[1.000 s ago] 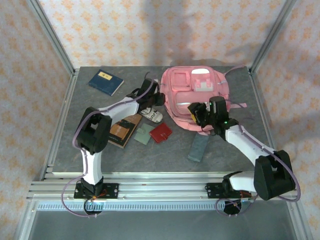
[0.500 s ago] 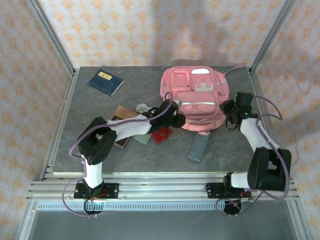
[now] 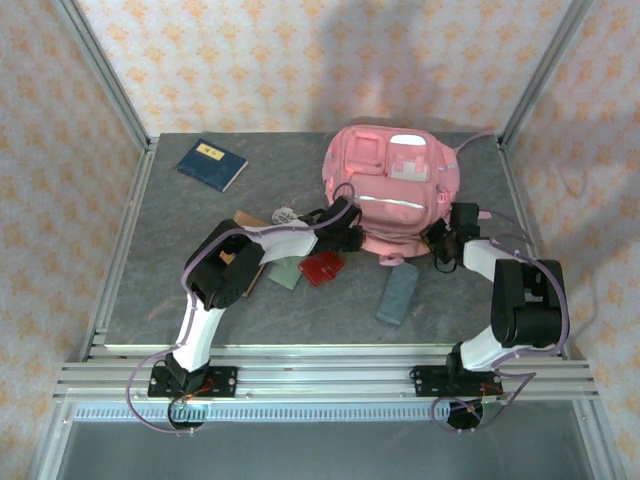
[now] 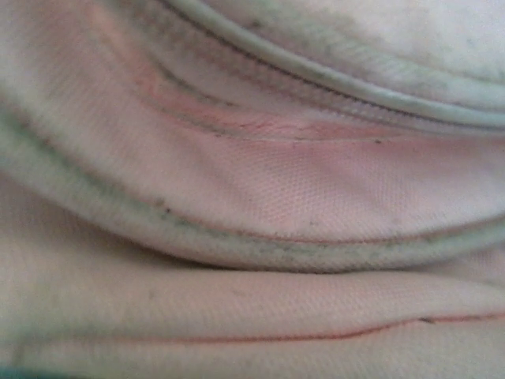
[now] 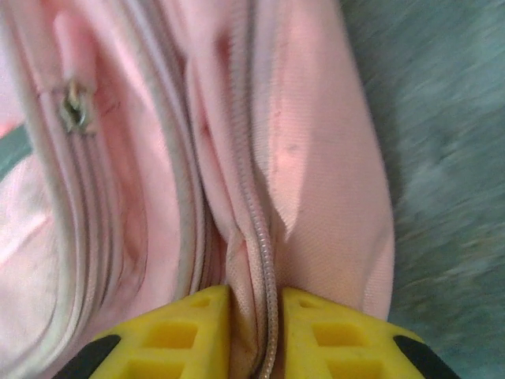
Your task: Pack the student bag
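Observation:
The student bag [image 3: 390, 185], pink with pale patches and grey zip trim, stands at the back middle of the table, front pockets facing up. My left gripper [image 3: 350, 233] presses into its lower left edge. In the left wrist view, pink fabric and grey piping of the bag [image 4: 252, 197] press right up to the lens and hide the jaws. My right gripper [image 3: 443, 243] is at the bag's lower right corner. In the right wrist view, its yellow fingers [image 5: 185, 332] are shut on a fold of the bag [image 5: 316, 158] with a zip line running between them, gripper [image 5: 254, 296].
A blue book [image 3: 212, 164] lies at the back left. A brown notebook [image 3: 243, 272], a green card [image 3: 285, 272], a red wallet [image 3: 322, 267] and a grey-blue pouch [image 3: 398, 295] lie in front of the bag. Metal frame posts [image 3: 105, 80] bound the table.
Both grippers moved down to the bag's lower corners and closed in on its fabric. The bag has shifted slightly toward the back.

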